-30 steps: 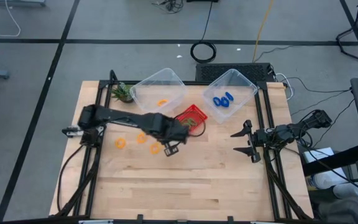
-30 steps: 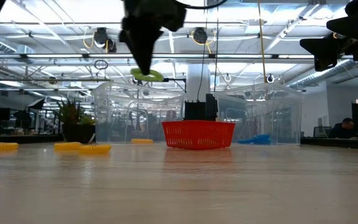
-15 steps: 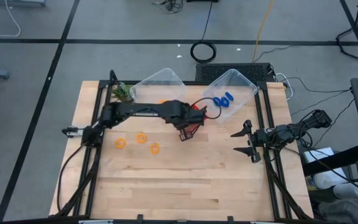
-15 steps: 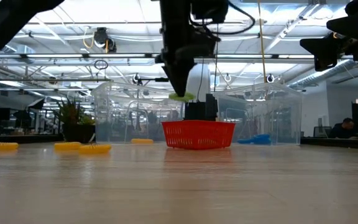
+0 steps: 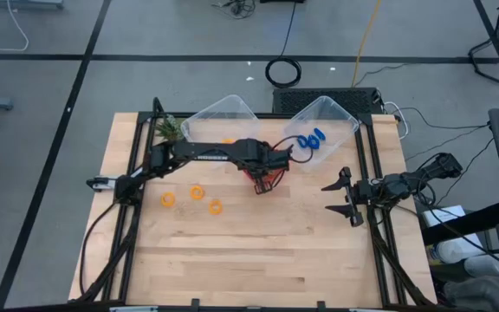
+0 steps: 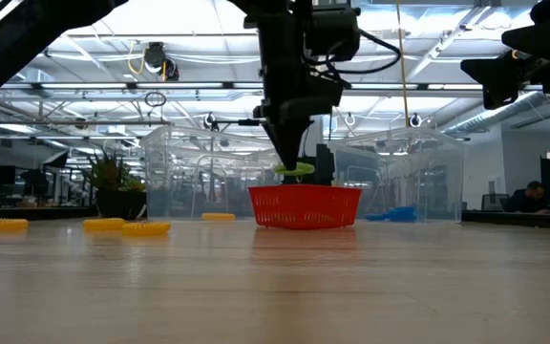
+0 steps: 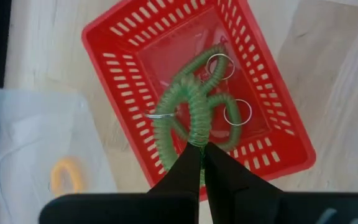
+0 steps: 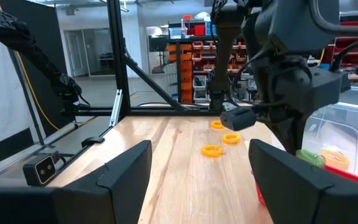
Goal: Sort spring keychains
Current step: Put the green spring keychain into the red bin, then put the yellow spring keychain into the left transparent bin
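My left gripper (image 7: 199,152) (image 5: 262,177) hangs over the red basket (image 7: 126,59) (image 6: 304,206), shut on a green spring keychain (image 7: 194,127) (image 6: 295,169). More green coils with metal rings (image 7: 219,67) lie on the basket's floor. Three orange keychains (image 5: 197,191) lie flat on the table to the left of the basket. Another orange one (image 5: 225,140) is in the left clear bin, and blue ones (image 5: 312,139) are in the right clear bin. My right gripper (image 5: 340,198) (image 8: 201,180) waits open near the table's right edge. My left gripper pinches the green keychain's coil (image 7: 195,138) between its two fingertips (image 6: 289,153), coming from above and pointing down. The coil sits level just under the fingertips, lifted clear, a little above the basket's rim (image 6: 304,189) and over the coils inside.
A small green plant (image 5: 169,128) stands at the table's far left, beside the left clear bin (image 5: 219,117). The right clear bin (image 5: 323,121) stands at the far edge right of the basket. Bare wood fills the near half of the table (image 5: 258,251).
My left gripper has carried the green keychain from above the orange keychains toward the table's right and far side, ending over the red basket. It has also come down, so the keychain now hangs just above the basket's rim. It has stayed shut.
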Controlling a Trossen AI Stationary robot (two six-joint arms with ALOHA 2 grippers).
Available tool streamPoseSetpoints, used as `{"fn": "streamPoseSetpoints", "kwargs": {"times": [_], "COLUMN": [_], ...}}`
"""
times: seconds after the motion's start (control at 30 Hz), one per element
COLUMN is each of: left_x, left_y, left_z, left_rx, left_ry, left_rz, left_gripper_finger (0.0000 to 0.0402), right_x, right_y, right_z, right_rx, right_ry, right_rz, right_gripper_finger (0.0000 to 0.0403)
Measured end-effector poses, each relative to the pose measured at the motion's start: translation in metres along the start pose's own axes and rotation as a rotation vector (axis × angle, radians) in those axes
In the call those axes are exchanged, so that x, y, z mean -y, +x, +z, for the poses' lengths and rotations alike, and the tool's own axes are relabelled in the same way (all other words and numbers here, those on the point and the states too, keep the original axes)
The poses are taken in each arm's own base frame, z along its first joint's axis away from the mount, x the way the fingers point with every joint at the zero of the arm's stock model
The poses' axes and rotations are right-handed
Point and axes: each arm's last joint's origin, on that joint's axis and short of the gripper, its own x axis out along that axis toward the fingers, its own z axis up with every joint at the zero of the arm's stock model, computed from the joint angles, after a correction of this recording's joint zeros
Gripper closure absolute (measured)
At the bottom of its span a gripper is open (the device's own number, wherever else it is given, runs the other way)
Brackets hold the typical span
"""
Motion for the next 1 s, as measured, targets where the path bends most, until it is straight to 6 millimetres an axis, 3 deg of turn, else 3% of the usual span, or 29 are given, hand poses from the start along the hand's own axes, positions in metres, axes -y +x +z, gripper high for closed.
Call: {"fn": "streamPoseSetpoints", "kwargs": {"times": [0.1,0.43,0.6,0.77,1.0], "left_x": [0.001,0.007,0.012,0.023,0.038], "left_y": [0.003,0.000,-0.001,-0.003,-0.005], "left_z": [0.000,-0.001,-0.002,-0.011,-0.025], "left_rx": [-0.007,-0.006,-0.006,-0.086,-0.151], "left_ry": [0.001,0.005,-0.001,-0.017,-0.056], "left_rz": [-0.004,-0.012,-0.019,-0.081,0.021], "left_gripper_finger": [0.0376,0.0212,0.0147,0.0106,0.0086], "right_x": [0.000,0.000,0.000,0.000,0.000], "right_y": [0.000,0.000,0.000,0.000,0.000], "right_z": [0.000,0.000,0.000,0.000,0.000], "right_rx": [0.000,0.000,0.000,0.000,0.000], "right_ry": [0.000,0.000,0.000,0.000,0.000], "right_rz": [0.000,0.000,0.000,0.000,0.000], "right_gripper_finger": [0.0147,0.0147,0.0147,0.0147,0.0147]}}
